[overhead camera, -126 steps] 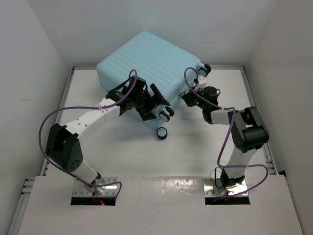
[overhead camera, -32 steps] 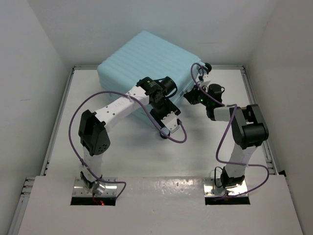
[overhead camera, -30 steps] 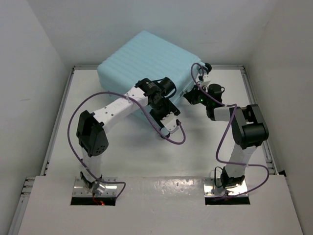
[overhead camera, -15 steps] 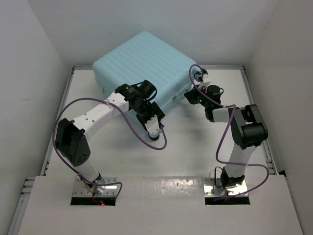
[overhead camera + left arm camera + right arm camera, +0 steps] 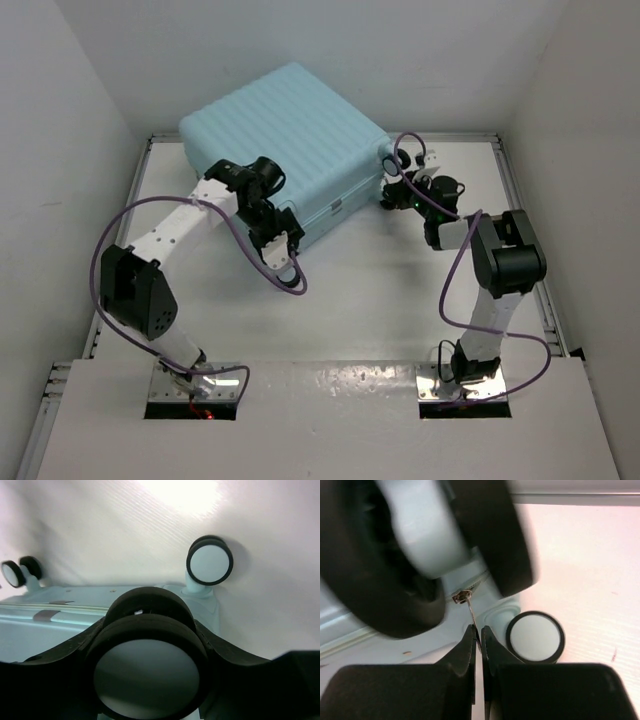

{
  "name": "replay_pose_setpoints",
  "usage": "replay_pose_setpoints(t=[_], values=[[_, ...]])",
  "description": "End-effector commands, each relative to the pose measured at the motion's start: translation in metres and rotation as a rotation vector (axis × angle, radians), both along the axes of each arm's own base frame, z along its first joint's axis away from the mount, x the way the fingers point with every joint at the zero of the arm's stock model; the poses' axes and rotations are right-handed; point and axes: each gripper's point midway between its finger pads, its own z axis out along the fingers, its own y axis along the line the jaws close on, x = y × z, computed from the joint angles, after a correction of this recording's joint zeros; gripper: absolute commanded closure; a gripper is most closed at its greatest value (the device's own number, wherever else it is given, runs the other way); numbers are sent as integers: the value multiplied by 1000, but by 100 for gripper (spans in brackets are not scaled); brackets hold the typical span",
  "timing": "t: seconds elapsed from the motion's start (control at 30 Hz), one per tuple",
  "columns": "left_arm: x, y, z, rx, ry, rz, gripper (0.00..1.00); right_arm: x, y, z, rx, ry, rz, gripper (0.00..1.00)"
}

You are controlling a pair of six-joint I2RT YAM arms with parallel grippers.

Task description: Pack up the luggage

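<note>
The luggage (image 5: 290, 125) is a pale blue ribbed hard-shell suitcase lying closed at the back of the table. My left gripper (image 5: 277, 248) is at its near corner, shut round a black-and-white wheel (image 5: 150, 677). The suitcase's underside (image 5: 75, 615) and a second wheel (image 5: 210, 566) show beyond it. My right gripper (image 5: 394, 188) is at the right corner, its jaws pinched on the thin metal zipper pull (image 5: 471, 611) below the slider. A wheel (image 5: 535, 636) sits just right of the fingertips (image 5: 469, 640), and another looms blurred above.
White walls close in the table on the left, back and right. Metal rails (image 5: 520, 200) run along the table's sides. Purple cables loop from both arms; the left one (image 5: 290, 285) hangs beside the held wheel. Two more small wheels (image 5: 12, 573) show at the far left.
The suitcase has swung and slid to the left. My left gripper moved left with the wheel in it. My right gripper stayed at the right corner, moving slightly to the right.
</note>
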Motion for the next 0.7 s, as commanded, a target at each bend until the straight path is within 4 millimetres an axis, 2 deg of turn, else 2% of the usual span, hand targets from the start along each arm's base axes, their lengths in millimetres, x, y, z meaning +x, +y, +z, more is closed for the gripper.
replay_pose_setpoints(t=[0.0, 0.03, 0.1, 0.13, 0.2, 0.27, 0.37, 0.5, 0.6, 0.67], values=[[32, 131, -51, 338, 91, 331, 100, 23, -48, 7, -35, -84, -155, 100], [34, 137, -51, 347, 83, 329, 100, 28, -52, 11, -32, -94, -159, 100], [37, 145, -54, 360, 74, 297, 100, 33, -52, 4, -24, -83, -152, 100], [39, 151, -57, 375, 73, 290, 100, 42, -52, 15, -21, -114, -150, 100], [42, 154, -57, 382, 48, 232, 100, 47, -48, 9, -13, -104, -132, 100], [45, 161, -57, 380, 42, 222, 100, 59, -46, 16, -12, -129, -126, 100], [48, 175, -60, 389, 35, 194, 100, 69, -37, 17, -5, -141, -93, 100], [56, 189, -62, 384, 3, 121, 100, 83, -24, 35, -6, -206, -23, 100], [61, 204, -71, 378, -42, 29, 100, 89, -6, 37, -21, -246, 47, 100], [64, 206, -70, 349, -66, -1, 100, 99, -3, 47, -25, -284, 61, 100]])
